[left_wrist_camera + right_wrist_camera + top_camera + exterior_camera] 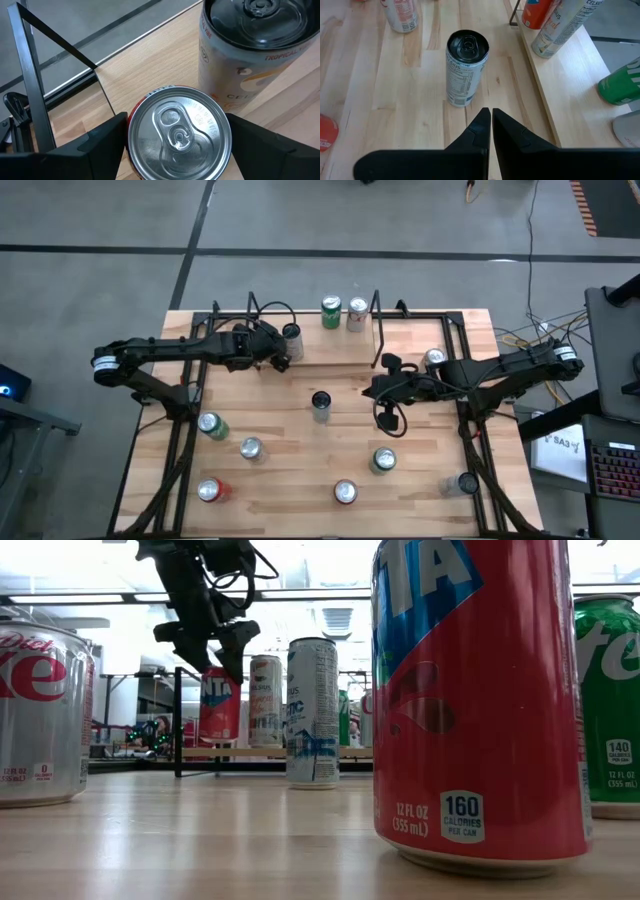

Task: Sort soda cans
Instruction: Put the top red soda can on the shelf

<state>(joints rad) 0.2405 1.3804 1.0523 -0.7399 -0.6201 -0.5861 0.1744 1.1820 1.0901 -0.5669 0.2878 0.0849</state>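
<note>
Well, the wooden table [300, 480] carries cans scattered all over it, and at its far edge runs a raised wooden shelf [330, 345] — I'll place everything from that shelf. The left arm [150, 358] reaches over the shelf's left end, the right arm [510, 368] hangs just in front of its right end. Toward the shelf's right end stand a green can [331, 312] and a silver-white can [357, 314] side by side; at its left end a tall pale can [250, 55] stands just beside a red can [179, 132]. The left gripper [175, 137] sits over that red can, its fingers spread wide on either side of the silver top — whether they touch the can I cannot tell. The right gripper [491, 122] has its fingers pressed together, holding nothing, pointing at a slim black-topped can [465, 67] that stands upright on the table just in front of the shelf's middle. Further in front of the shelf stand the other soda cans, among them a green one [212, 426] and a red one [211, 491].
</note>
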